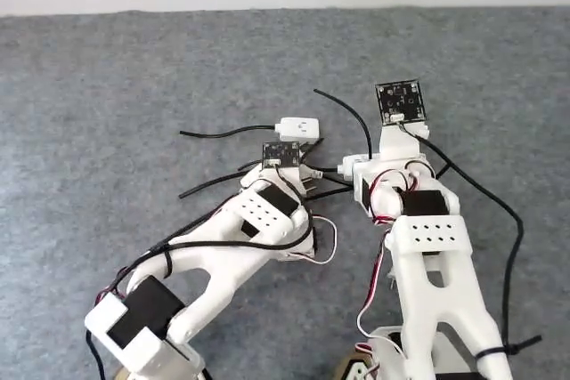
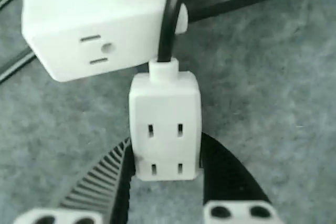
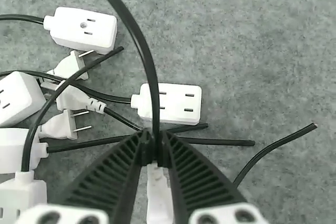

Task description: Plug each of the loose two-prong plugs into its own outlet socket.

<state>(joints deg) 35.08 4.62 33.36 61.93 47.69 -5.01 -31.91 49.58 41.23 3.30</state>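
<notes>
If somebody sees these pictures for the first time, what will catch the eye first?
The left gripper clasps a white outlet block by its sides, with a second white outlet close by. The right gripper is shut on a white plug, its black cord arching over loose plugs and a free outlet block on the grey table.

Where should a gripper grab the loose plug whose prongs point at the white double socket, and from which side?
Probably the white body of the plug, pinched across its narrow sides from straight above. It lies flat on the carpet, prongs out one end, so this keeps the prongs free.
</notes>
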